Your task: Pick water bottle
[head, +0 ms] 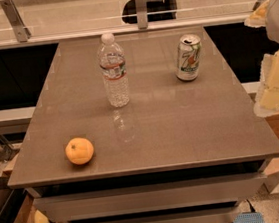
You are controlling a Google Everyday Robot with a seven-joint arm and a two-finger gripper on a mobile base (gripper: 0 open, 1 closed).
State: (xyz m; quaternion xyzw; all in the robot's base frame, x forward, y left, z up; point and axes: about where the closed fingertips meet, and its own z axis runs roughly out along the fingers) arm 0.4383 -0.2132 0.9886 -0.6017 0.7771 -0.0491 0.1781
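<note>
The water bottle [113, 70] stands upright on the brown table [182, 129], left of centre towards the back. It is clear and ribbed, with a white cap and a white-and-red label band. My gripper [273, 85] hangs at the right edge of the view, beyond the table's right side, well apart from the bottle and holding nothing that I can see. Part of the arm is cut off by the frame edge.
A green-and-white soda can [188, 57] stands at the back right of the table. An orange [79, 151] lies near the front left. A glass railing [140, 5] runs behind the table. Boxes and bags sit on the floor at both sides.
</note>
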